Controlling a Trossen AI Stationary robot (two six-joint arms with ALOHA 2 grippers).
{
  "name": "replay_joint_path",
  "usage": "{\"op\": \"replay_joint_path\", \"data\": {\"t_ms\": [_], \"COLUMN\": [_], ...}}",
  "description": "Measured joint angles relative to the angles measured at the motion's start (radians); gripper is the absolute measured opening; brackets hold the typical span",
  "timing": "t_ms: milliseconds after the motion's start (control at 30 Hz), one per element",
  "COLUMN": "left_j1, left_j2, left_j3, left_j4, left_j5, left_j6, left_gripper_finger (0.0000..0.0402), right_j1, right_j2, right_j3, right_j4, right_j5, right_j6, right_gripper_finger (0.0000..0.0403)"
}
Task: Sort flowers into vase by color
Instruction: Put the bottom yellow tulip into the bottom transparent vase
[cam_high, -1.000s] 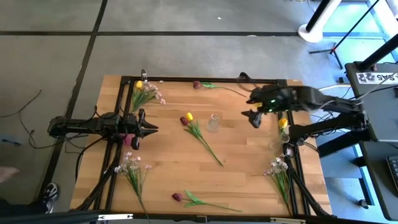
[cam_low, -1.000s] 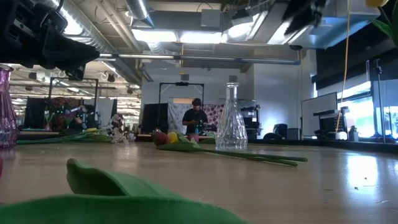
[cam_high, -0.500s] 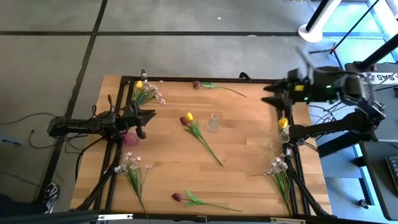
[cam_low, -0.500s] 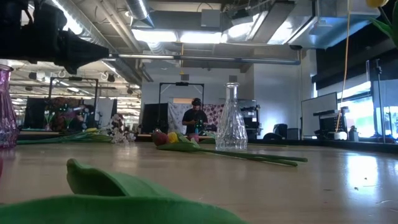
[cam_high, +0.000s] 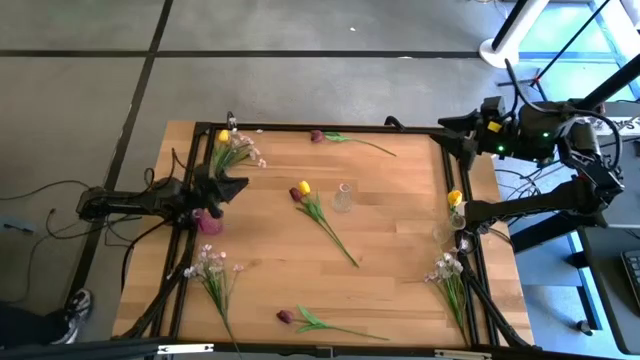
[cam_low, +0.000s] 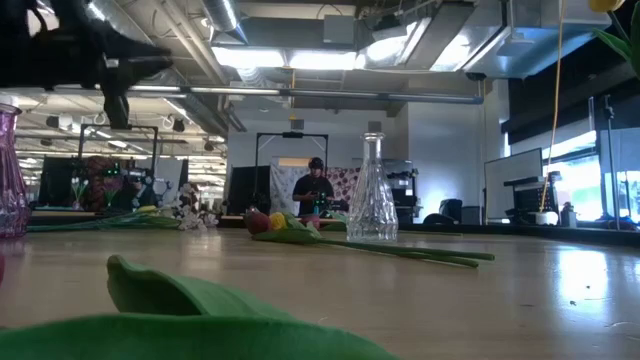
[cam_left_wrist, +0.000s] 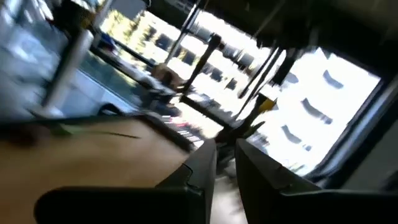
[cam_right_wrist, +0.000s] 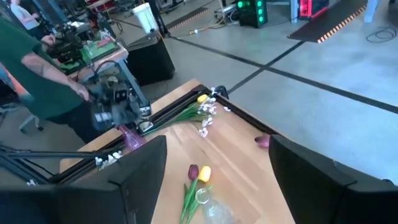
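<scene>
Long-stemmed flowers lie on the wooden table: a yellow tulip (cam_high: 304, 187) and a dark red tulip (cam_high: 296, 194) beside a clear glass vase (cam_high: 343, 197), a dark red tulip (cam_high: 317, 135) at the far edge, another (cam_high: 286, 317) at the near edge, and white-pink sprigs (cam_high: 208, 265) (cam_high: 446, 267). A yellow tulip (cam_high: 455, 198) stands in a clear vase at the right edge. My left gripper (cam_high: 240, 183) hovers shut beside a pink vase (cam_high: 210, 222). My right gripper (cam_high: 447, 136) is open and raised over the far right corner.
A yellow tulip with a white-pink sprig (cam_high: 232, 148) lies at the far left corner. A black frame (cam_high: 300, 128) runs along the table's edges. A person in a green shirt (cam_right_wrist: 37, 68) stands beyond the left edge. Bare wood (cam_high: 400, 230) lies right of the clear vase.
My right gripper has risen from above the table beside the clear vase and pulled back toward the far right corner. My left gripper has moved a little toward the far edge and turned, leaving the pink vase uncovered. No flower has moved.
</scene>
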Motion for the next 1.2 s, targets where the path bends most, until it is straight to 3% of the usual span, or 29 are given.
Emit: {"op": "replay_joint_path", "data": {"t_ms": [100, 333, 733, 933, 1200], "left_j1": [0.0, -0.012, -0.123, -0.119, -0.153], "left_j2": [0.0, 0.082, 0.645, 0.871, 1.115], "left_j3": [0.0, 0.069, 0.401, 0.552, 0.746], "left_j4": [0.06, 0.119, 0.116, 0.114, 0.114], "left_j5": [0.038, 0.074, 0.12, 0.114, 0.09], "left_j6": [-0.186, -0.167, 0.066, 0.06, 0.056], "left_gripper_finger": [0.0057, 0.0057, 0.0057, 0.0057, 0.0057], "right_j1": [0.0, 0.0, 0.0, 0.0, 0.0], "right_j2": [0.003, 0.047, 0.079, 0.078, 0.086], "right_j3": [0.0, 0.0, -0.001, -0.001, -0.049], "right_j4": [-0.001, -0.001, -0.003, -0.003, -0.01], "right_j5": [0.0, 0.017, 0.006, -0.036, -0.155], "right_j6": [0.0, -0.061, -0.173, -0.29, -0.299], "right_gripper_finger": [0.028, 0.028, 0.028, 0.028, 0.028]}}
